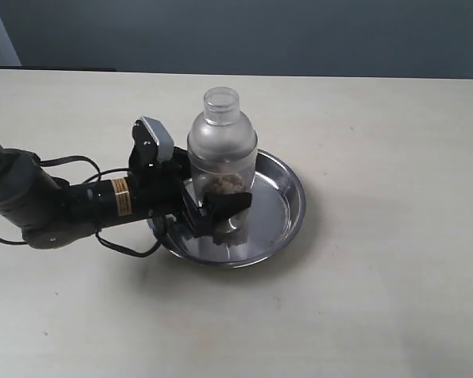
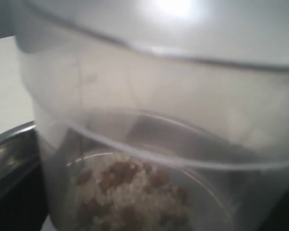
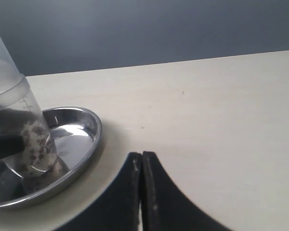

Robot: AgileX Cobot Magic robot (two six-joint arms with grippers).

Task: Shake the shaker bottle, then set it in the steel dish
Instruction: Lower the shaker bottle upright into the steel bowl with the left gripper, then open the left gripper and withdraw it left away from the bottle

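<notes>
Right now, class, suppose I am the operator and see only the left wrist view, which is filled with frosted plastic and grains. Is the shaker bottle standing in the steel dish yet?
Observer: Yes. In the exterior view the shaker bottle stands upright inside the steel dish.
Operator: Where is the left claw?
Observer: The left claw has a finger on either side of the bottle's lower part. I cannot tell whether it is gripping.
Operator: And the right claw?
Observer: The right claw is shut, above the table and apart from the dish.
</notes>
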